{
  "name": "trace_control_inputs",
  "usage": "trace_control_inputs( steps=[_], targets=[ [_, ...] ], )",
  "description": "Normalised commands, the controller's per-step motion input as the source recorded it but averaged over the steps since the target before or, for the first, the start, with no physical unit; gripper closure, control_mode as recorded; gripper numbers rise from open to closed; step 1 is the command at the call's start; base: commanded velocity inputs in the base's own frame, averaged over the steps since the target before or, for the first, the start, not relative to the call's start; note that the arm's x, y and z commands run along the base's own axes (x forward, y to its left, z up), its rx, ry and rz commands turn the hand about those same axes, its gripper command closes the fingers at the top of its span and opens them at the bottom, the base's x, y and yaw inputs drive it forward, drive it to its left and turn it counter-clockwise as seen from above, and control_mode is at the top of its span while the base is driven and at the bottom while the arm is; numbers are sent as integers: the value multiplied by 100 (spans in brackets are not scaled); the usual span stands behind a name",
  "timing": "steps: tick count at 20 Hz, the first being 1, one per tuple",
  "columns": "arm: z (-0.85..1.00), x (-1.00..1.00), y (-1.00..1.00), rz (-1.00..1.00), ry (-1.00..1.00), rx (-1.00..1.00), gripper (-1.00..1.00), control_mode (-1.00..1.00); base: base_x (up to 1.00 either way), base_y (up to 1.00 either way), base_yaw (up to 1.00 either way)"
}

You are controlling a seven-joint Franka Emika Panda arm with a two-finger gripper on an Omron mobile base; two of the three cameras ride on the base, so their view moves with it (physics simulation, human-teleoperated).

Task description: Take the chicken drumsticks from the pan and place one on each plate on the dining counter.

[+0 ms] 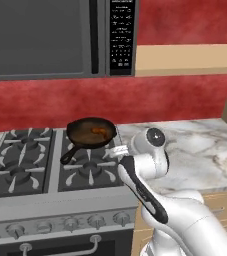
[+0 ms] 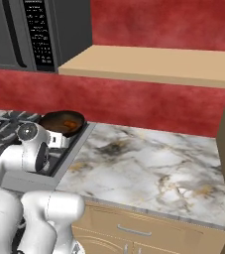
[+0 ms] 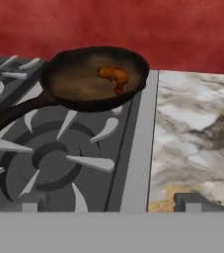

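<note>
Nothing done yet as far as I can tell. I'm parked at the stove (image 1: 50, 165), with the pan (image 3: 91, 74) on its back right burner, handle pointing to 8 o'clock in the hand view. Both chicken drumsticks (image 3: 114, 77) sit inside at about 2 o'clock, glossy orange-brown and touching. My gripper (image 3: 108, 207) hangs short of the pan, jaws wide apart, holding nothing.

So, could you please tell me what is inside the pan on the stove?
Inside the pan lie orange-brown chicken drumsticks, clumped right of centre; whether they touch is unclear. The near rim hides part of the pan's floor.
</note>
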Motion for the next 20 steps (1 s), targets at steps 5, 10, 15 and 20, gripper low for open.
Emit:
trace_control_inputs(
  steps=[5, 10, 15, 20],
  targets=[
    [16, 74, 31, -4, 10, -19, -100, -100, 0, 0, 0],
    [19, 57, 2, 0, 11, -13, -100, -100, 0, 0, 0],
    [21, 35, 0, 0, 6, -6, -100, -100, 0, 0, 0],
    [2, 29, 6, 0, 0, -1, -100, -100, 0, 0, 0]
  ],
)
